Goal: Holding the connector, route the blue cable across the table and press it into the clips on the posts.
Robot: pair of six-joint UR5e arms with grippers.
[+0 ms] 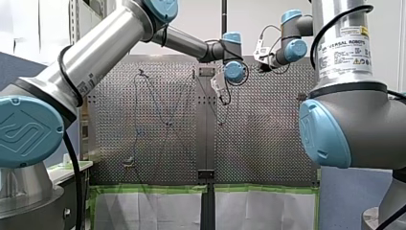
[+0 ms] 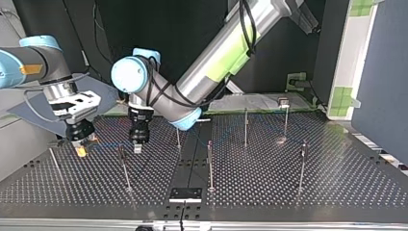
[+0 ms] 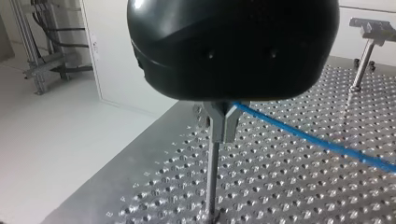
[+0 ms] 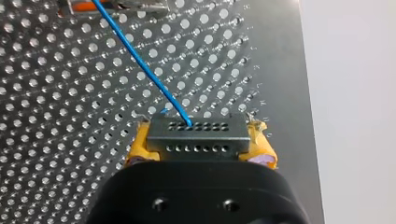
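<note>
"VERSAL ROBOTS" label on my right arm (image 1: 345, 51)

The dark grey connector (image 4: 197, 135), with two rows of holes, sits clamped in my right pincer (image 4: 198, 151). The thin blue cable (image 4: 140, 60) leaves it straight and meets a clip (image 3: 223, 122) atop an upright post (image 3: 212, 177).

A pale floor (image 3: 56, 154) runs beside the perforated metal table (image 3: 289, 186) to a white wall panel (image 3: 112, 56) and an aluminium frame (image 3: 32, 46) hung with dark cables. In the top view a black backdrop (image 2: 192, 29) stands behind the table, with a white board (image 2: 353, 57) patched in green tape and a blue-grey partition (image 2: 385, 72) at the view's right. In the front view, white sheeting (image 1: 158, 211) edged with green tape (image 1: 143, 189) borders the table's near edge.
</note>
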